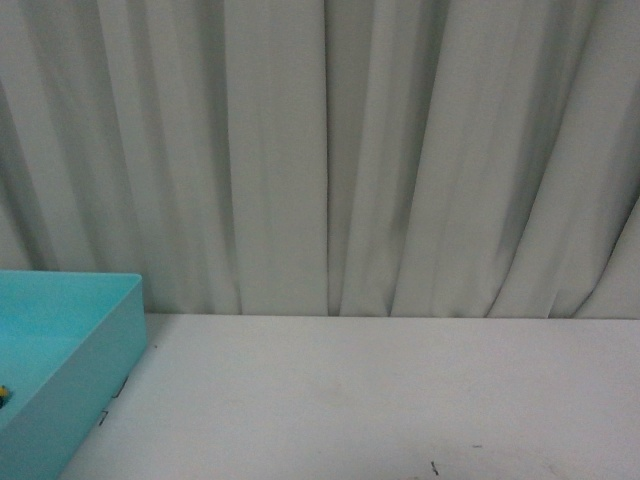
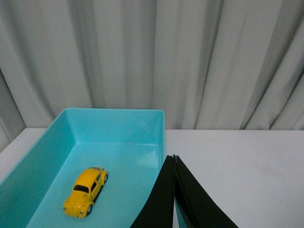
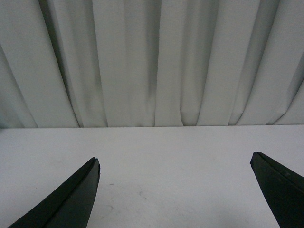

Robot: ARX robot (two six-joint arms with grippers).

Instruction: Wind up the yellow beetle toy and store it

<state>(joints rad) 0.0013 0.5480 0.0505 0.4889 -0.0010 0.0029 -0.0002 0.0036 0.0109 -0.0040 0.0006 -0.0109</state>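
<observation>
**Desk:** Where is the toy, and how does it look?

**Robot:** The small yellow toy car of rounded Beetle shape (image 2: 86, 191) stands on its wheels on the floor of the open turquoise plastic bin (image 2: 116, 124), pictured from my left wrist. It has glossy paint, dark windows and black tyres with silver hubs. It sits at a slant to the walls, one end toward my wrist and the other toward the bin's far wall, and touches none of the walls that show. In the front view only a sliver of yellow shows inside the bin at the picture's left edge.

**Desk:** And your grippers?

**Robot:** My left gripper (image 2: 174, 157) has its two black fingers pressed together tip to tip, with nothing between them. The tips show against the bin's side wall, apart from the car. My right gripper (image 3: 175, 156) is spread wide and holds nothing, over the bare tabletop.

**Desk:** What about edges and room to move?

**Robot:** The bin stands at the left of the white table (image 1: 380, 400), its far wall close to the pale pleated curtain (image 1: 320, 150) that closes off the table's far edge. To the right of the bin the tabletop runs bare across the front view, marked only by a few small dark specks near the front. The bin's floor around the car is open on every side that shows.
</observation>
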